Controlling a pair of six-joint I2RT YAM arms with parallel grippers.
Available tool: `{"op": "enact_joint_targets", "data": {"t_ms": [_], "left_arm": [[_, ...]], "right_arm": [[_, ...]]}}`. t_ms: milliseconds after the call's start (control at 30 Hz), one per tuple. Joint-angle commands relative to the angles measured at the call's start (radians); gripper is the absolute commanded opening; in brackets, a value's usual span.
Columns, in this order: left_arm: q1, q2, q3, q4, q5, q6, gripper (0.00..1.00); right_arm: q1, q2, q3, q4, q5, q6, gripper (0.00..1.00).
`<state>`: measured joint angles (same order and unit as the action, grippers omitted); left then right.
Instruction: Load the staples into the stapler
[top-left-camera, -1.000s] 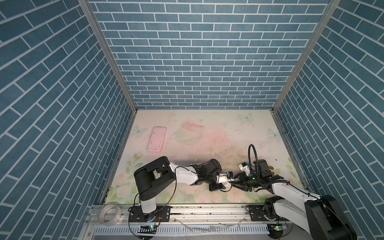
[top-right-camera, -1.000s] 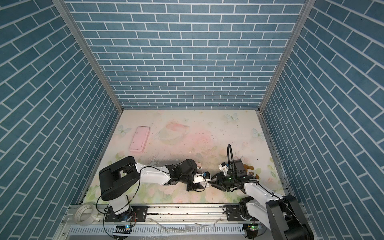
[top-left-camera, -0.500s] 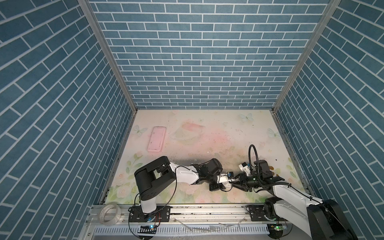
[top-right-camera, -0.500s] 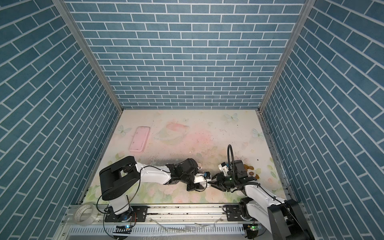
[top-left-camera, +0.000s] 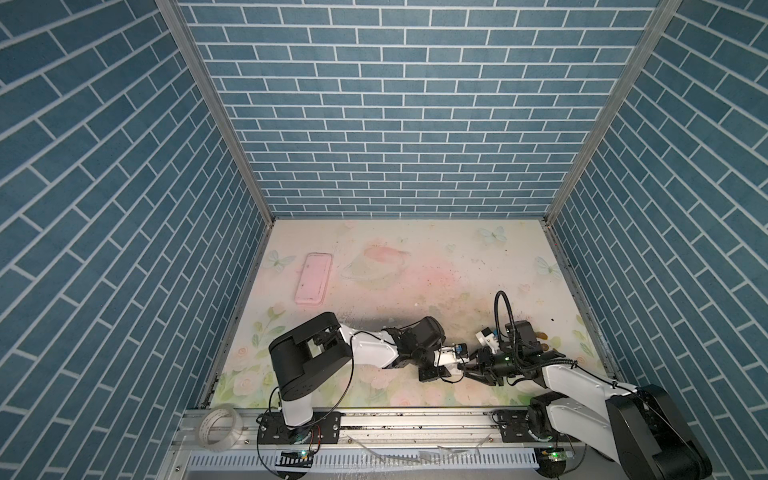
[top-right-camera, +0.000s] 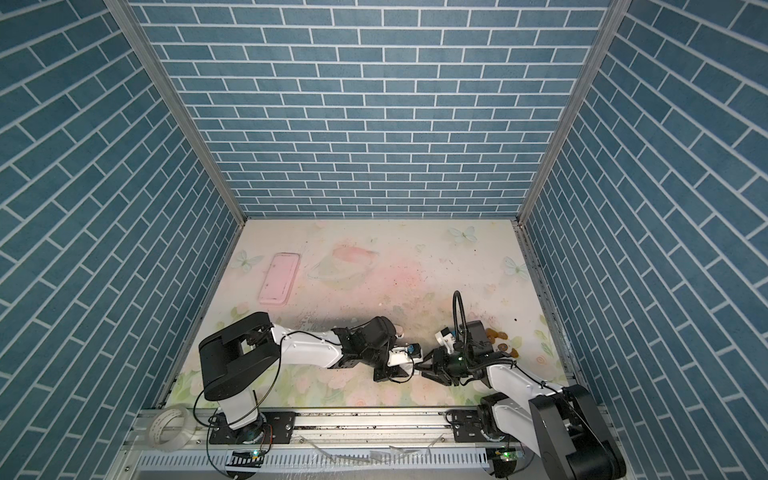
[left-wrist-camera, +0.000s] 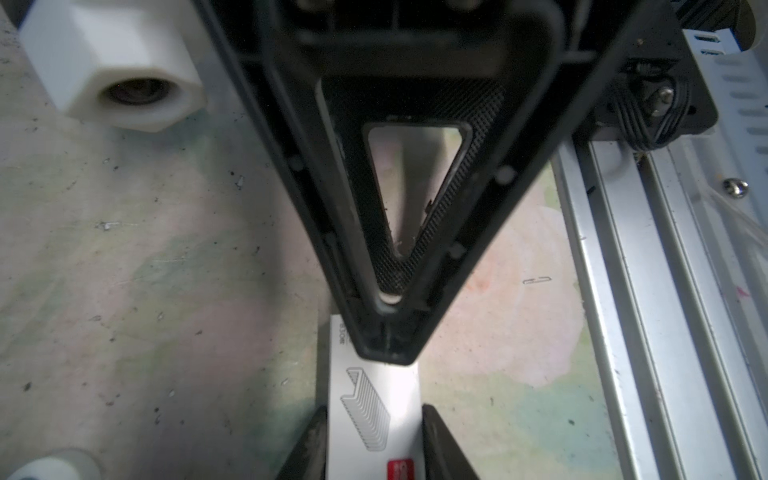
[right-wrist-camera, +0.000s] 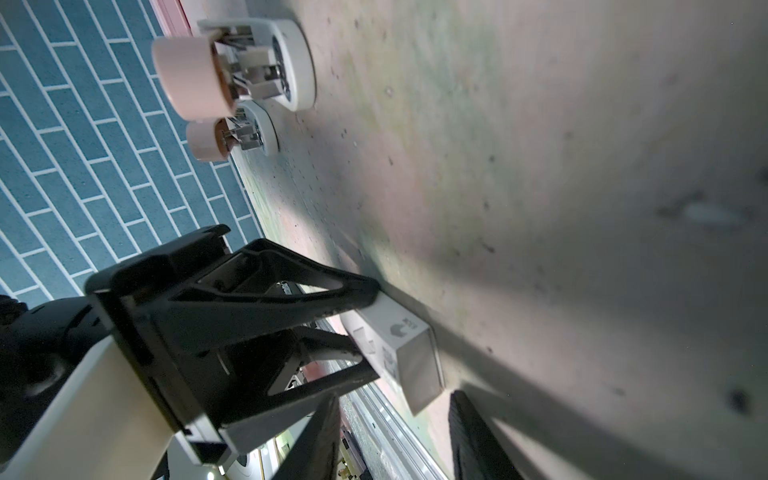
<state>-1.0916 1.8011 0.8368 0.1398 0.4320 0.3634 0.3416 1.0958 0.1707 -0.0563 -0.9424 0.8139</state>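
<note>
From above, both arms bunch together at the near edge and cover what they hold, so I go by the wrist cameras. My left claw (right-wrist-camera: 376, 328) is clamped on the white card sleeve (left-wrist-camera: 374, 399) with the staple drawing and red mark. My right claw (right-wrist-camera: 395, 397) stands apart, fingers either side of the sleeve's closed end; contact I can't judge. That end is a shut grey-white flap, so I can't tell if the staples are inside. The pink-and-white stapler (right-wrist-camera: 245, 62) stands on the tabletop (right-wrist-camera: 540, 166) beyond the left claw, a smaller look-alike (right-wrist-camera: 232, 137) just beside it. A shallow pink tray (top-left-camera: 312, 278) lies far left, only specks in it. The floral tabletop is scuffed; blue brick walls (top-left-camera: 395, 124) enclose it.
</note>
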Motion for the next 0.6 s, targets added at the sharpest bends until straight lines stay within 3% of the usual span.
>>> {"op": "enact_joint_targets", "data": {"t_ms": [0,567], "left_arm": [[-0.006,0.051,-0.019,-0.128,-0.008,0.003,0.38],[-0.014,0.052,-0.017,-0.135,-0.005,0.011,0.38]], "right_arm": [[0.01,0.013,0.033,0.022,-0.019,-0.014,0.44],[0.02,0.027,0.046,0.042,-0.022,-0.01,0.44]]}}
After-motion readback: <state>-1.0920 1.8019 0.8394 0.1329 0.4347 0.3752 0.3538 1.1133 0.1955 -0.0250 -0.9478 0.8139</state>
